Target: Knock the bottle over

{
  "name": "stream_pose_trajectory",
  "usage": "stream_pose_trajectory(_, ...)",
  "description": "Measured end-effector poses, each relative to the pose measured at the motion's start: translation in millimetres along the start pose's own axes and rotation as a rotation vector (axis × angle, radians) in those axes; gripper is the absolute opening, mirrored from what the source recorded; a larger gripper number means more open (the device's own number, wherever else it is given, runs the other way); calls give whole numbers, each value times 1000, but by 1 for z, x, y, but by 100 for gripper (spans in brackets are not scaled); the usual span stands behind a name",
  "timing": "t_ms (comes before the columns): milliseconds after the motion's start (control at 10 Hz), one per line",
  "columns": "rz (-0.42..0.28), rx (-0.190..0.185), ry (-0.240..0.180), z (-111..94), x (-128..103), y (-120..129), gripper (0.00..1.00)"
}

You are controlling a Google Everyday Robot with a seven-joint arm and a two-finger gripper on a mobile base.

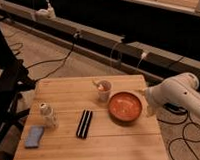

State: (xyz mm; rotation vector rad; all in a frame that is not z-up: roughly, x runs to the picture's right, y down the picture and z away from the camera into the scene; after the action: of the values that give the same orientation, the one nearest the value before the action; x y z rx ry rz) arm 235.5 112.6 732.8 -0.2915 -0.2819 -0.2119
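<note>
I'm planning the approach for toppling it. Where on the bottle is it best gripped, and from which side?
Probably best to grip the bottle around its upper body, below the cap, coming from the side of the bowl: it stands upright, and a blue sponge lies close on its other side. The end effector hangs beside the bowl, at the edge of the table.
</note>
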Motion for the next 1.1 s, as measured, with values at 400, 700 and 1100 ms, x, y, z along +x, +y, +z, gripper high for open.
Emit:
stream_pose_trajectory(400,0,0,0,0,0,0,80)
stream_pose_trajectory(700,0,0,0,0,0,0,76)
stream_pose_trajectory(1100,0,0,-1,0,0,0,39)
